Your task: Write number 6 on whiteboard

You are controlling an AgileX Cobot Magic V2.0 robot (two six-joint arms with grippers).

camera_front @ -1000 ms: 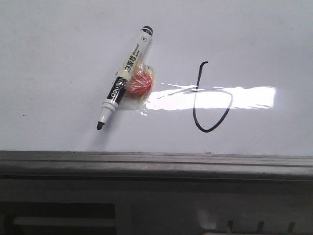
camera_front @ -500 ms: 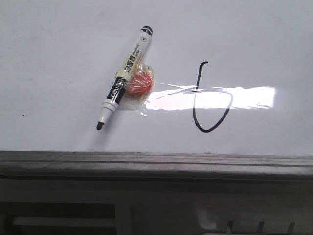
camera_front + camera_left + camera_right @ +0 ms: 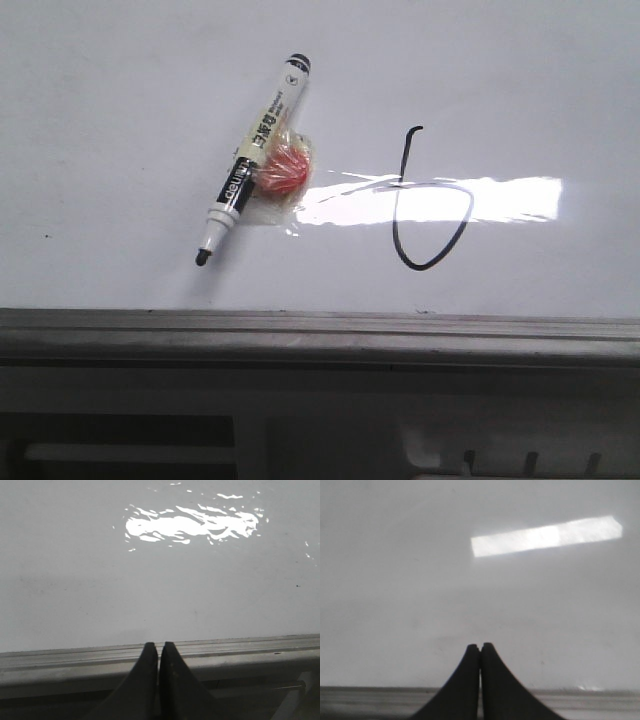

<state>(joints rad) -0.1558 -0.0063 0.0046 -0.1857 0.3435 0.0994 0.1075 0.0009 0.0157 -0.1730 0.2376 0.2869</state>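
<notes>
Grey rim: metal edge [image 3: 320, 335] of the whiteboard runs across the front view nearest the camera, below the white surface.
Left gripper: [image 3: 159, 652] dark fingers pressed together, tips closed with nothing between them; tips sit over the board's rim in the left wrist view.
Right gripper: [image 3: 480, 652] fingers likewise closed tight on nothing, tips over bare white board just past the rim in the right wrist view.
Whiteboard: [image 3: 120, 120] glossy white, fills most of the front view; bright light glare across its middle.
Marker pen: [image 3: 250, 165] lies flat on the board, left of centre, tilted; uncapped black tip toward the rim, black end cap pointing away. White barrel with a black band and printed label.
Red lump: [image 3: 283, 170] small red-orange object wrapped in clear plastic, touching the marker's right side at mid-barrel.
Number 6: [image 3: 430, 205] thin black stroke right of the marker, well apart from it; hooked tip at the far end, tall stem, round loop at the near end. The glare band crosses its loop.
</notes>
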